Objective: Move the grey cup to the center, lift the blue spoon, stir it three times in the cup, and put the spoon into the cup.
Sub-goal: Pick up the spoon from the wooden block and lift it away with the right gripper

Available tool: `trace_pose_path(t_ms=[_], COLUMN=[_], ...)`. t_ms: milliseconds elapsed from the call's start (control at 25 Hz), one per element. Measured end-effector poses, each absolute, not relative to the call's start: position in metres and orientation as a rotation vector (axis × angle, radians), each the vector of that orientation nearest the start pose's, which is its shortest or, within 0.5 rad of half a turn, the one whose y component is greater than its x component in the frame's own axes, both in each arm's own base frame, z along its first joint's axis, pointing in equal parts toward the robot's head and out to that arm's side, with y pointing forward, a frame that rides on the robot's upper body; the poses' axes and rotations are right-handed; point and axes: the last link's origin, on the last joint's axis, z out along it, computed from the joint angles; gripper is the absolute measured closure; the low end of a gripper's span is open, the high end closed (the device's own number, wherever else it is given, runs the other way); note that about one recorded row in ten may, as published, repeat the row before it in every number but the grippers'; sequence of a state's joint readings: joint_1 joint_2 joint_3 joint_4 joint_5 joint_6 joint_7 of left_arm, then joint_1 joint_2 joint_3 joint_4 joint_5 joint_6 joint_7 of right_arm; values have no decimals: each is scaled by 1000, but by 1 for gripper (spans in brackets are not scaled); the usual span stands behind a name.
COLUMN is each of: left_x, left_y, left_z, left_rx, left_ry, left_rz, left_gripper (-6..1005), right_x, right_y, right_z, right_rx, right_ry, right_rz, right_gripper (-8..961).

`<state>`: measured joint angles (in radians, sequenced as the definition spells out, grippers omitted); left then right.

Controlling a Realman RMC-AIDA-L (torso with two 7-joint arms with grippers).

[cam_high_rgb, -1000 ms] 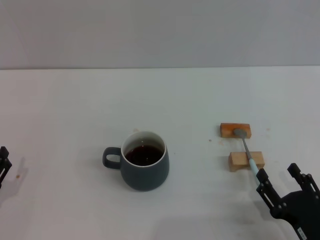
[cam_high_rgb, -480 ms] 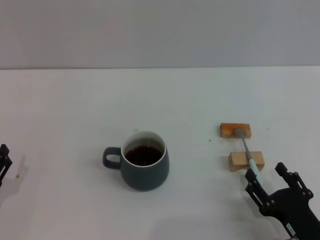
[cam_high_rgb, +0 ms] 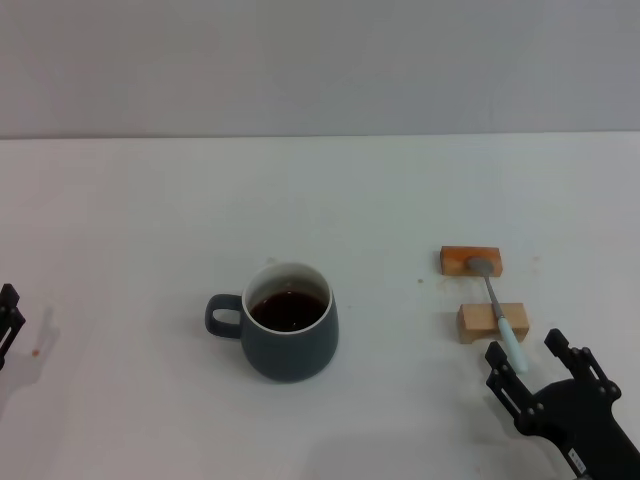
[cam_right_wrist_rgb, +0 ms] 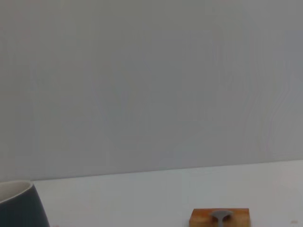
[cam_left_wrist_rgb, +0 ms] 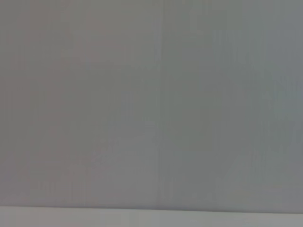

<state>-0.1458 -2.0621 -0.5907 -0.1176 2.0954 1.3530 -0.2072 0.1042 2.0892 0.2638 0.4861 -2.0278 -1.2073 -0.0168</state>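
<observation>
The grey cup (cam_high_rgb: 288, 322) stands upright near the middle of the table, a rounded dark slate mug with a white inside, dark brown liquid in it, and its loop handle turned toward the robot's left. Well apart from it, on the robot's right, the blue spoon (cam_high_rgb: 496, 303) lies across two small wooden blocks (cam_high_rgb: 480, 292): its grey metal bowl rests on the far, darker block, its stem crosses the nearer, paler one, and its pale blue handle juts past that block toward the robot.
</observation>
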Motion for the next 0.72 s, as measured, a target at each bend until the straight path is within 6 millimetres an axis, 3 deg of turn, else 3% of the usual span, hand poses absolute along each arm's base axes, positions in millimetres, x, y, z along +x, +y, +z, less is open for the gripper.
trace_pose_path(t_ms=[720], left_x=[-398], left_y=[215], left_z=[0], left_rx=[-1505], left_ry=[-649], left_rz=[-595], left_gripper=[140], right_x=[311], right_y=[196], right_z=[-109], right_rx=[-1825], right_ry=[750], right_rz=[719], right_gripper=[183])
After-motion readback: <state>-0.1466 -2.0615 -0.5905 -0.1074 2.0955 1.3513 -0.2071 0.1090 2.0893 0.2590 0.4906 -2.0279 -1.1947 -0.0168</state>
